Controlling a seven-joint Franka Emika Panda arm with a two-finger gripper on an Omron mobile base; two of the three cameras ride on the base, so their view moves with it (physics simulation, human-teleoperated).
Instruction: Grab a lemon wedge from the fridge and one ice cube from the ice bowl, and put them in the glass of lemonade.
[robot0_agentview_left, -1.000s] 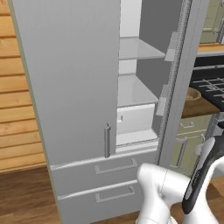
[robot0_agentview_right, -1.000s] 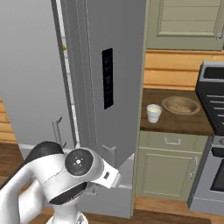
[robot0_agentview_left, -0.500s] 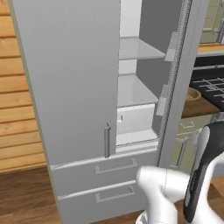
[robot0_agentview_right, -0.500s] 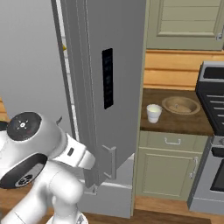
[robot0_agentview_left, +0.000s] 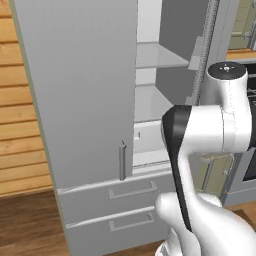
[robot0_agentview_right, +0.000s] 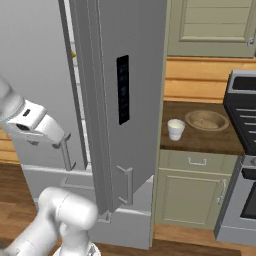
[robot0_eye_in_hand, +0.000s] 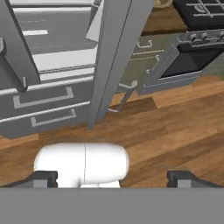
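Fridge (robot0_agentview_left: 85, 95) stands w/ its right door (robot0_agentview_right: 127, 100) swung open, left door shut; dark panel (robot0_agentview_right: 123, 89) shows on the open door's face in the right base view. Inside, pale shelves (robot0_agentview_left: 155, 57) are visible through the gap, plus a white drawer-like box lower down (robot0_agentview_left: 150, 142). Two drawers (robot0_agentview_left: 112, 205) below w/ bar handles.

A tiny bit of yellow (robot0_agentview_right: 73, 54) peeks past the door edge in the right base view, inside the fridge – prob. the lemon wedge, too small to be sure.

Glass of lemonade (robot0_agentview_right: 175, 129) sits on the table (robot0_agentview_right: 200, 142) just right of the fridge, upright. Ice bowl (robot0_agentview_right: 207, 120) is near it on the same table, to the right and a bit further back, not touching. Stove (robot0_agentview_right: 245, 115) is right of the bowl. Beige-green cabinets (robot0_agentview_right: 187, 187) under the table, wood floor (robot0_eye_in_hand: 175, 127) below.

Arm is folded up in front of the fridge in the left base view. Gripper (robot0_eye_in_hand: 111, 177) points down at the floor in the hand view: fingertips (robot0_eye_in_hand: 43, 178) sit far apart at the bottom corners, so jaws wide open, nothing between them. Hand view looks past the open door's edge to the fridge drawers and the stove front.
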